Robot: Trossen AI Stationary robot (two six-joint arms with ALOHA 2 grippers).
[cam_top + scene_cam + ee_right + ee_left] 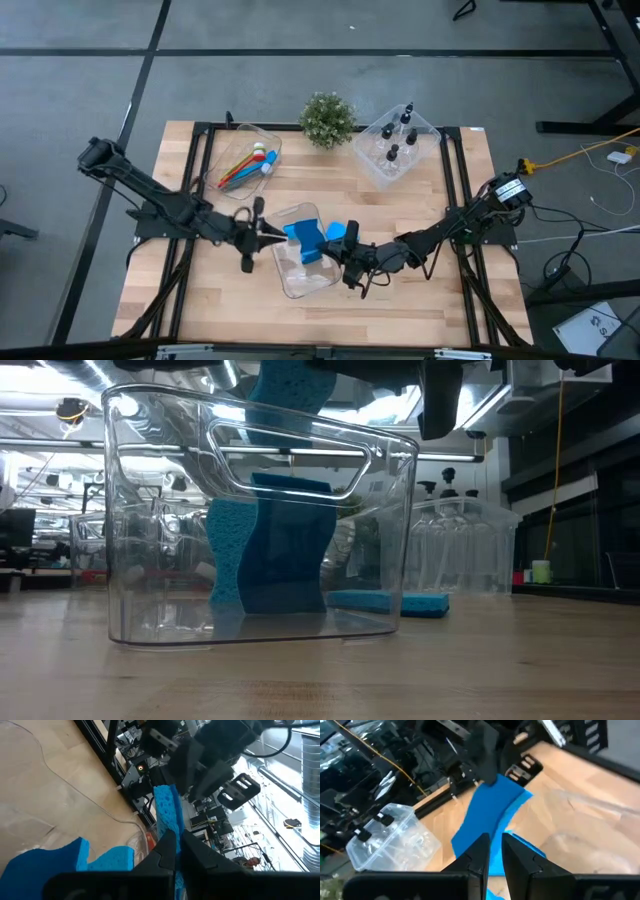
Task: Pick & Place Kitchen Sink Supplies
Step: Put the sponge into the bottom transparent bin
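Three clear plastic bins stand on the wooden desk.

1. Centre bin: seen from above, it lies between the two arms near the desk's middle. It contains bright blue sponge pieces standing upright against one another; in the low view another piece is held in the air above the bin. A further flat sponge piece lies on the desk just beside the bin, outside it.

2. Rear left bin: it holds the long-handled brushes, lying together at a slant, with blue, red and yellow-green handles visible.

3. Rear right bin: it holds the small clear black-capped bottles, standing upright and apart from one another.

A small green potted plant stands on the desk between the two rear bins.

Left tool: positioned at the centre bin's left edge. In the left wrist view its fingers stand close together, holding nothing, with a blue sponge just beyond them.

Right tool: positioned at the centre bin's right edge. In the right wrist view its fingers are clenched on the edge of an upright blue sponge piece.
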